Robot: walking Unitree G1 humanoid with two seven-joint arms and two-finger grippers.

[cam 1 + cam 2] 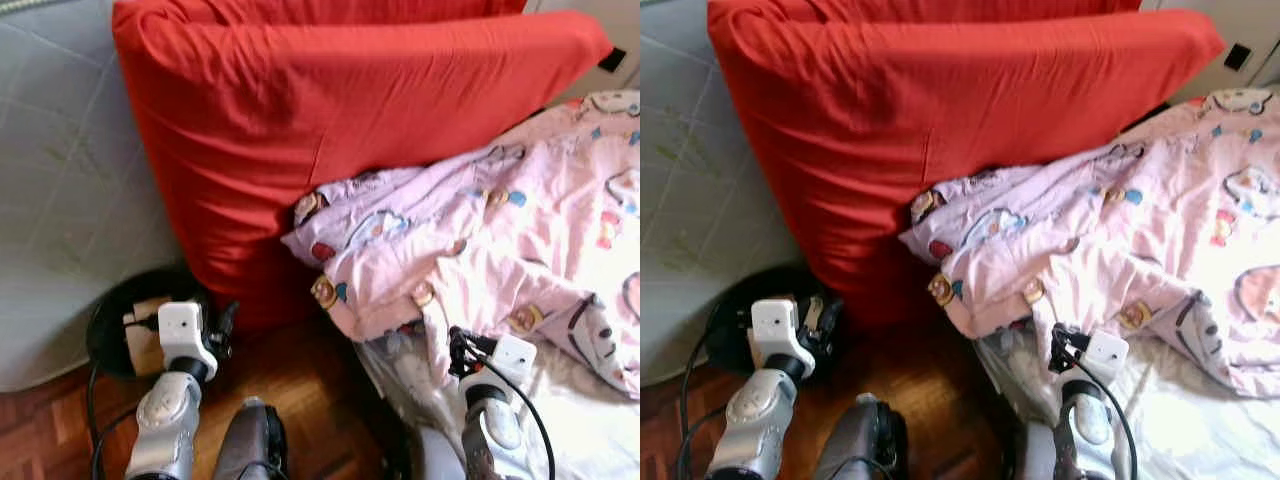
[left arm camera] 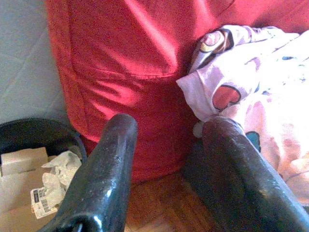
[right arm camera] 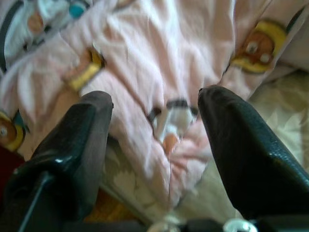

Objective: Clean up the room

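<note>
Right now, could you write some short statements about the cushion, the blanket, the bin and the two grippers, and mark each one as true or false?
1. The big red cushion stands upright beside the bed. True.
2. The pink patterned blanket is folded neatly. False: it lies crumpled, with a corner against the cushion.
3. The black bin holds cardboard and paper. True.
4. The left gripper is shut on the blanket. False: it is open and holds nothing.
5. The right gripper is open, pointing at the blanket edge. True.
6. The floor is carpeted. False: it is wood parquet.
</note>
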